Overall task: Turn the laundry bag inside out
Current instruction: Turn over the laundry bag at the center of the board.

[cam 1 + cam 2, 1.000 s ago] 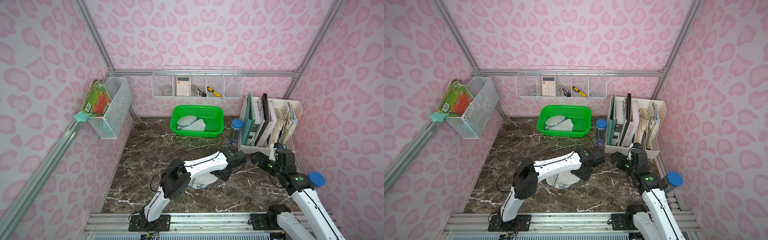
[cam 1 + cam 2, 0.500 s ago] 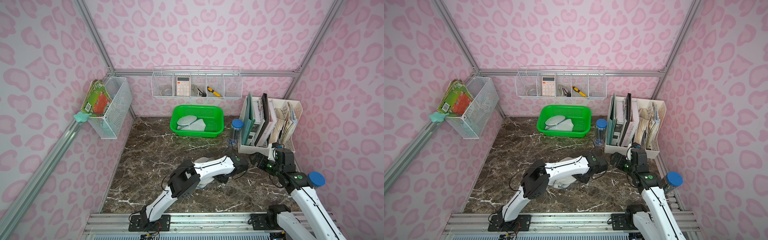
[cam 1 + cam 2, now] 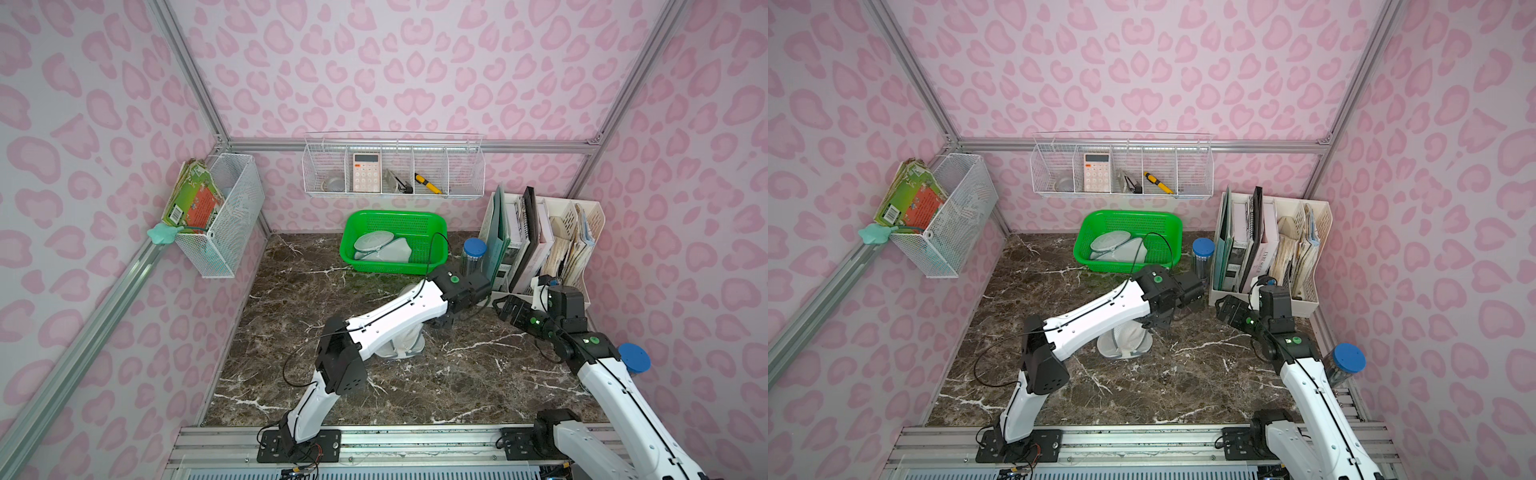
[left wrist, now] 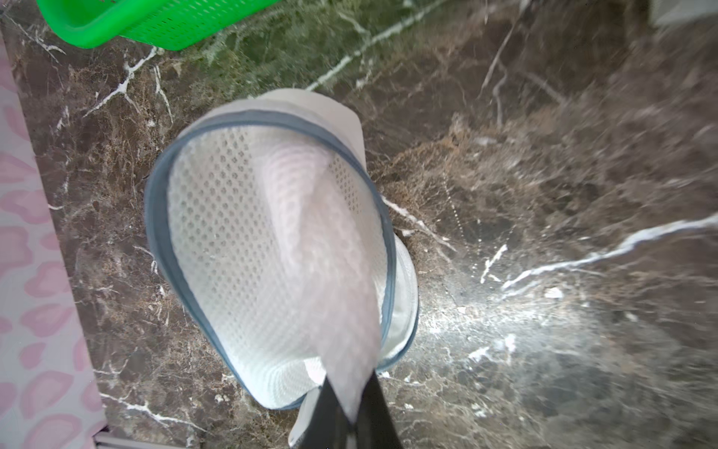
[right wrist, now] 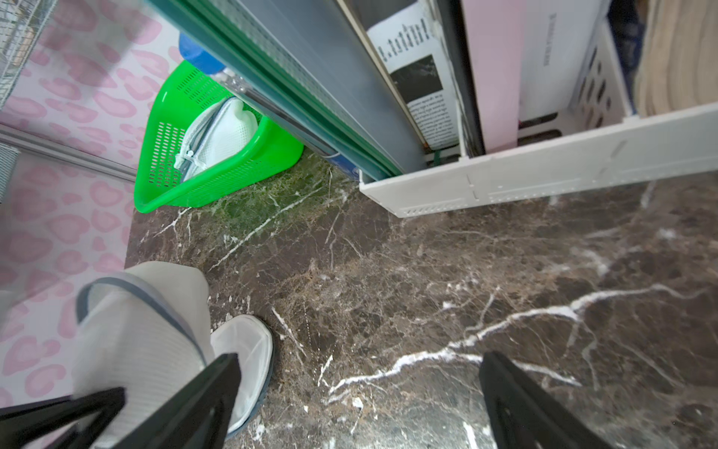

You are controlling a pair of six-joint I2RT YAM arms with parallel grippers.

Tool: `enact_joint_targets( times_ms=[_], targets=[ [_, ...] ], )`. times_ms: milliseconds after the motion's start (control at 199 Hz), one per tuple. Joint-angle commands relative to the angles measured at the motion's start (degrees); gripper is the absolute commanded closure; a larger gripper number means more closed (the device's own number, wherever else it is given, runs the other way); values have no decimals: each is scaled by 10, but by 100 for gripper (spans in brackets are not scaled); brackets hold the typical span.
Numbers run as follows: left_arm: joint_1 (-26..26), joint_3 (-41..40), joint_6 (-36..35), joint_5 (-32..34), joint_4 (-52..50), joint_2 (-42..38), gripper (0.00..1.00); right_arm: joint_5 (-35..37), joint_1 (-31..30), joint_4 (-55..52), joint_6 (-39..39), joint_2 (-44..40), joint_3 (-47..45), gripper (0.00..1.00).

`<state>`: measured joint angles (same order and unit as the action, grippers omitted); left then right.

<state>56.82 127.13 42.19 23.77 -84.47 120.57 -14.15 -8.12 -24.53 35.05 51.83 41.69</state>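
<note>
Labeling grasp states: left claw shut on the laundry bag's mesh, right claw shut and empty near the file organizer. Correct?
Not quite. The right claw is open, not shut: the right wrist view shows it spread wide, holding nothing. The rest holds: the left claw is shut on the mesh of the laundry bag.

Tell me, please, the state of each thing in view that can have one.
laundry bag, mouth open, lower end on the marble tabletop, one fold held up.
left claw, shut on the laundry bag's fold.
right claw, open, empty.
green basket, upright, holding a second mesh bag.
blue-lidded jar, upright, lid on.
</note>
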Motion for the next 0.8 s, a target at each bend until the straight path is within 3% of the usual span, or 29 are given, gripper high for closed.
enact_joint_targets(
  times_ms=[0, 116, 322, 443, 609, 800],
  targets=[
    [-23, 6, -2, -58, 34, -49, 100, -12, -22, 37, -16, 25, 22, 1],
    [-44, -52, -17, -83, 112, -116, 100, 9, -85, 59, -22, 67, 47, 1],
    [-69, -237, -30, -101, 276, -242, 100, -23, -167, 126, 30, 162, 48, 1],
    [-84, -302, -32, -120, 347, -299, 100, -38, -198, 159, 65, 206, 42, 1],
    [-86, -326, -42, -132, 365, -322, 100, -110, -203, 209, 113, 270, 35, 21],
    [-86, -345, -45, -139, 379, -333, 100, -143, -226, 252, 147, 334, 42, 24]
  ],
)
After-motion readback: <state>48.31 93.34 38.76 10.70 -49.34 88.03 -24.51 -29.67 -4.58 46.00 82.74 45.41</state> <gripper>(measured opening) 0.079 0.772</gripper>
